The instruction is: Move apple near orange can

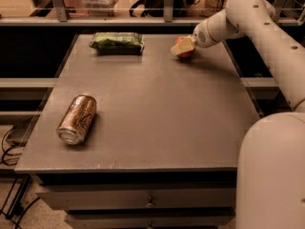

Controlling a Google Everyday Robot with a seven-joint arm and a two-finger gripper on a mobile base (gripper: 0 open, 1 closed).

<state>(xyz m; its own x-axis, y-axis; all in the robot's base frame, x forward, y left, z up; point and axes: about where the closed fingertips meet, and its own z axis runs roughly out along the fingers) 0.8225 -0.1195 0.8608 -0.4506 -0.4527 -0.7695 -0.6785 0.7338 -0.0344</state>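
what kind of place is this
Probably a lab or office test area: a grey drawer cabinet serves as the table, cables lie on the floor at left, and a railing runs behind. The robot's gripper is at the apple near the far right edge.

A flat grey table [157, 109] fills the middle of the room, its top dull and evenly lit by a warm, dim light. Under its front edge sit shallow drawers [150, 202] in the same grey. Beyond the far edge runs a pale ledge [119, 21] with upright metal posts [57, 4] rising from it, and the space just below is dark. At the lower left the tan floor [21, 216] shows, with black cables [7, 144] looping beside the table. The hand [183, 47] hangs over the table's far right part.
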